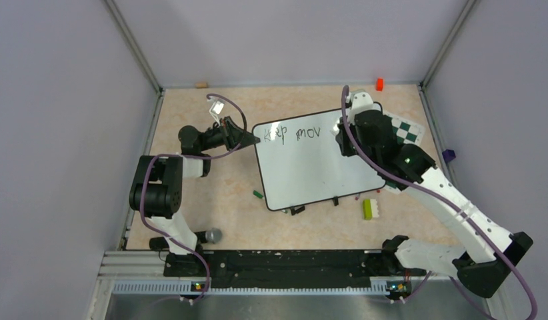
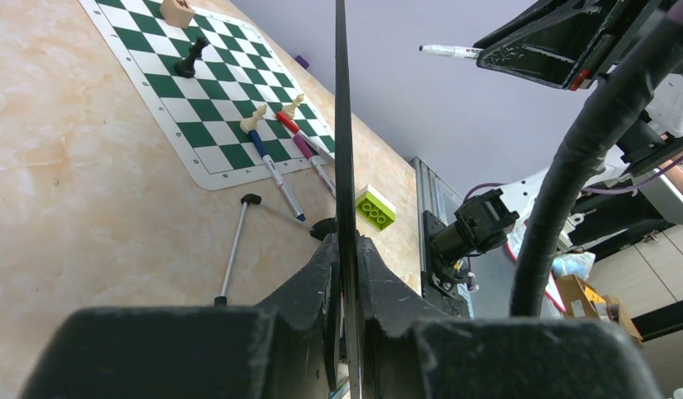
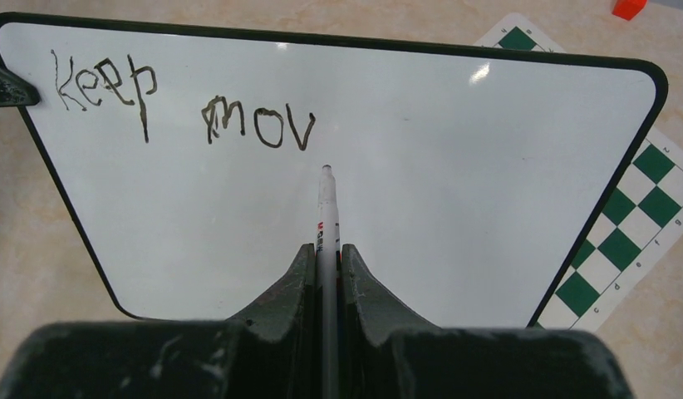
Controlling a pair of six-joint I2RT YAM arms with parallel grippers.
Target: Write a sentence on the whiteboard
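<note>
1. My left pincer (image 2: pixel 346 249): fingers pressed together on the black rim of the whiteboard (image 3: pixel 454 191). My own wrist view shows the board edge-on only, as a thin dark line. The overhead view places this grip at the board's far left corner.
2. My right pincer (image 3: pixel 326 253): clamped on a white marker (image 3: pixel 326 208). Its tip is clear of the board face, just below and right of the "v".
3. The sentence (image 3: pixel 180 104): reads "Keep mov", one line along the top edge. It is legible in the right wrist view and small from overhead.
4. Board position, from overhead: mid-table (image 1: pixel 211 200), skewed, between my two arms.
5. Left wrist view only: chess mat (image 2: pixel 213 108) with pieces, and three pens (image 2: pixel 272 174) at its near edge.
6. Lime-green block (image 1: pixel 369 209): near the board's near right corner.
7. Orange block (image 1: pixel 379 84): by the far wall.
</note>
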